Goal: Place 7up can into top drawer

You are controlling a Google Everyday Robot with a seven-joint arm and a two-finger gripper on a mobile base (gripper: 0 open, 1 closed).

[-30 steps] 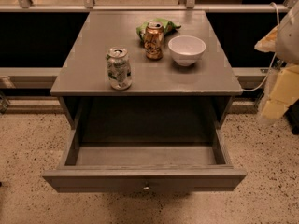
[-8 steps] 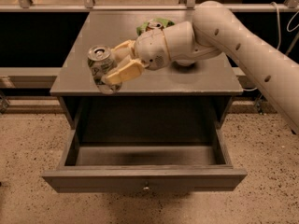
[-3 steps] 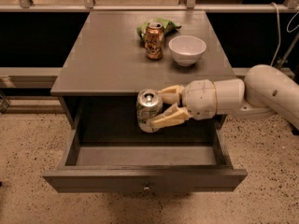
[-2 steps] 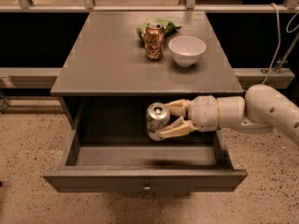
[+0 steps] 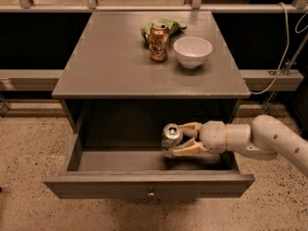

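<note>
The 7up can [image 5: 170,136], silver-white with a silver top, is held upright inside the open top drawer [image 5: 144,184], low near its floor at the middle right. My gripper [image 5: 182,139] reaches in from the right and is shut on the can, one cream finger behind it and one in front. The white arm [image 5: 269,139] crosses over the drawer's right side. The drawer is pulled far out from the grey table [image 5: 115,57], and its small round knob [image 5: 151,194] shows on the front.
On the tabletop stand an orange-copper can [image 5: 158,41], a white bowl [image 5: 192,51] and a green bag [image 5: 162,26] behind the can. A cable [image 5: 284,57] hangs at the right. Speckled floor surrounds the table.
The gripper has carried the can off the tabletop's left side, down in front of the table and into the open drawer, sinking lower over the last second.
</note>
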